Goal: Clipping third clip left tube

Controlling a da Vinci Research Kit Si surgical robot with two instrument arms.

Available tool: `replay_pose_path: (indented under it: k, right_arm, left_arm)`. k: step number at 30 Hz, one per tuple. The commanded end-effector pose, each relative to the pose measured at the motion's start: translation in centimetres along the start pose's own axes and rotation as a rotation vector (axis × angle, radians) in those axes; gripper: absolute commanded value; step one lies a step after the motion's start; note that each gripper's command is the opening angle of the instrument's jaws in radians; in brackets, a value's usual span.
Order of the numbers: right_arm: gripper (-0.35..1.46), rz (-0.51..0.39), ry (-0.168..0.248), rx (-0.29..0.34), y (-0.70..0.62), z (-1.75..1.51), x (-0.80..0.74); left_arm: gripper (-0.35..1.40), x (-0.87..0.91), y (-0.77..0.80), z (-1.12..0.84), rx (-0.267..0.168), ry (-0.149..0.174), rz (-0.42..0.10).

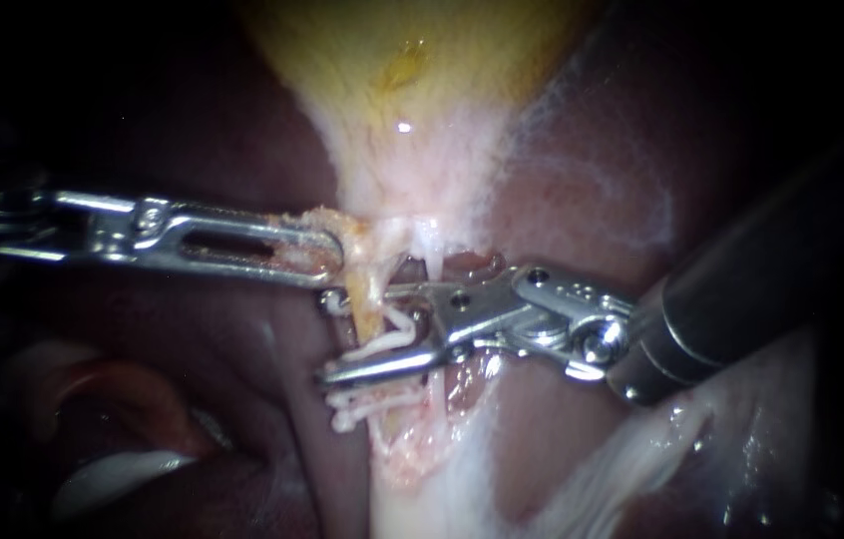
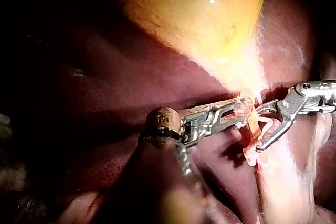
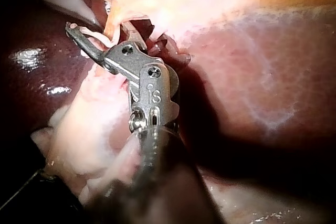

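My left instrument point(image 1: 335, 256) comes in from the left, its slotted jaws shut on pale tissue at the gallbladder point(image 1: 412, 60) neck. The yellowish left tube point(image 1: 366, 307) runs down from that grip. My right instrument point(image 1: 328, 337) reaches in from the right, with its jaws standing apart on either side of this tube. A white clip point(image 1: 389, 337) sits between them, touching both. Below, white clips point(image 1: 372, 401) sit across the tube. The left wrist view shows both instruments, the left point(image 2: 245, 109) and the right point(image 2: 258, 129), meeting at the tube. In the right wrist view my right instrument point(image 3: 93, 36) lies over frayed tissue.
Dark red liver point(image 1: 592, 180) lies on both sides of the stalk. A thin pale strand point(image 1: 434, 262) runs beside the left tube, behind the right instrument's upper jaw. Whitish fatty tissue point(image 1: 632, 469) spreads at the lower right, and a pale fold point(image 1: 113, 479) at the lower left.
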Motion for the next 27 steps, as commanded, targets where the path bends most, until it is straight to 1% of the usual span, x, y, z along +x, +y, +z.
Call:
replay_pose_path:
  k: [1, 6, 14, 20, 24, 26, 27]
  right_arm:
    - [0.49, -0.002, -0.001, 0.004, 0.0, 0.01, 0.0]
    - [0.49, -0.005, 0.015, 0.02, 0.02, 0.08, 0.03]
    - [0.48, -0.005, 0.022, 0.022, 0.06, 0.15, 0.06]
    - [0.43, -0.005, 0.022, 0.024, 0.08, 0.15, 0.07]
    - [0.3, -0.005, 0.021, 0.026, 0.08, 0.11, 0.06]
    - [0.11, -0.005, 0.021, 0.029, 0.08, 0.07, 0.06]
    - [0.05, -0.004, 0.021, 0.029, 0.08, 0.05, 0.06]
  left_arm:
    - [-0.35, 0.0, 0.0, 0.0, 0.0, 0.0, 0.0]
    - [-0.35, -0.01, 0.03, 0.01, 0.0, 0.0, 0.0]
    - [-0.35, -0.01, 0.03, 0.04, -0.001, 0.0, 0.0]
    - [-0.35, -0.01, 0.03, 0.04, -0.001, 0.0, 0.0]
    - [-0.35, -0.01, 0.04, 0.04, -0.001, 0.0, 0.0]
    - [-0.35, -0.01, 0.04, 0.04, -0.001, 0.0, 0.0]
    - [-0.35, -0.01, 0.04, 0.04, -0.001, 0.0, 0.0]
